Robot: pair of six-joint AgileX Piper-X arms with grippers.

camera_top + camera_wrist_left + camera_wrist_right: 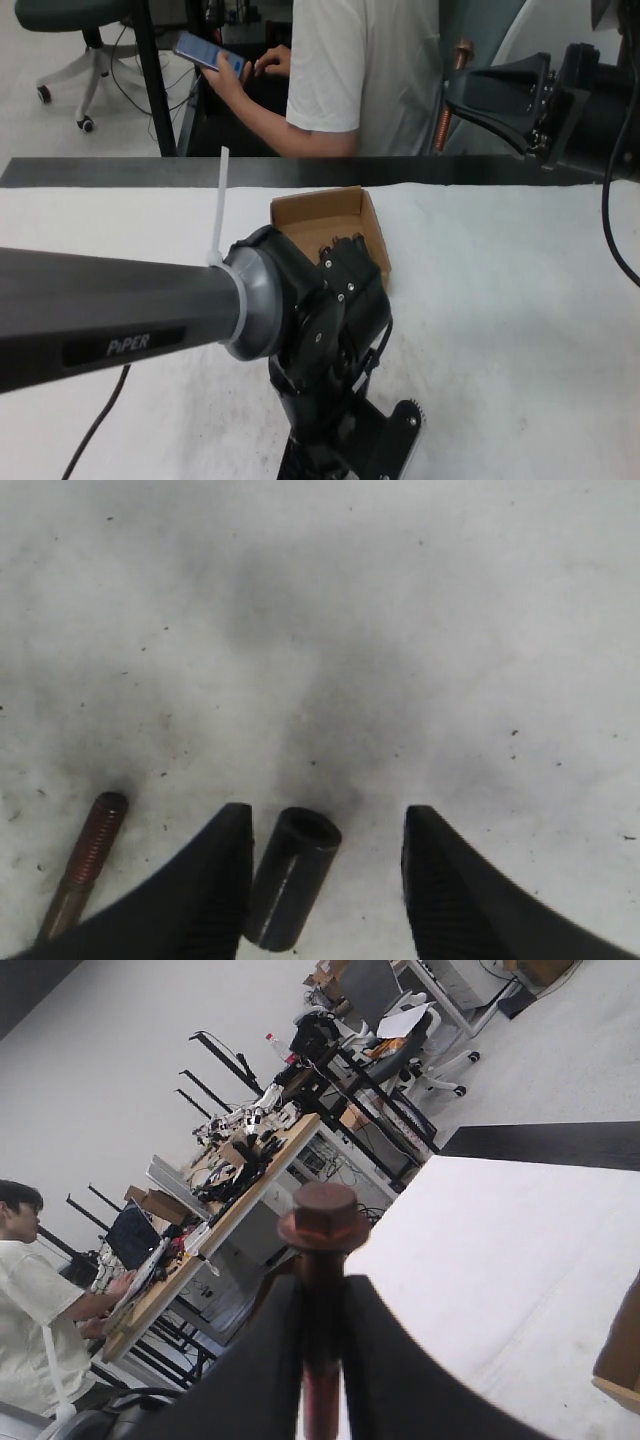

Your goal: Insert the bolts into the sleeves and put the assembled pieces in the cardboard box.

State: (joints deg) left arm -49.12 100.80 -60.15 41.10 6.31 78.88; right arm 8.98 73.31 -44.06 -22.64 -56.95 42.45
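While straddling sleeve (295,880) with left gripper (328,815) spread, held bolt (323,1218) clamped in right gripper (322,1285) | step: grasping sleeve | next, likely: closing, lifting, aligning

The sleeve (292,890) lies between the left end effector's (326,811) fingers (200,890), perhaps touching one (a bolt (82,865) just outside).

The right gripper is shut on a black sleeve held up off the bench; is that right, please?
Not quite: the right gripper is shut on a bolt, not a black sleeve, held up off the bench, as the right wrist view shows.
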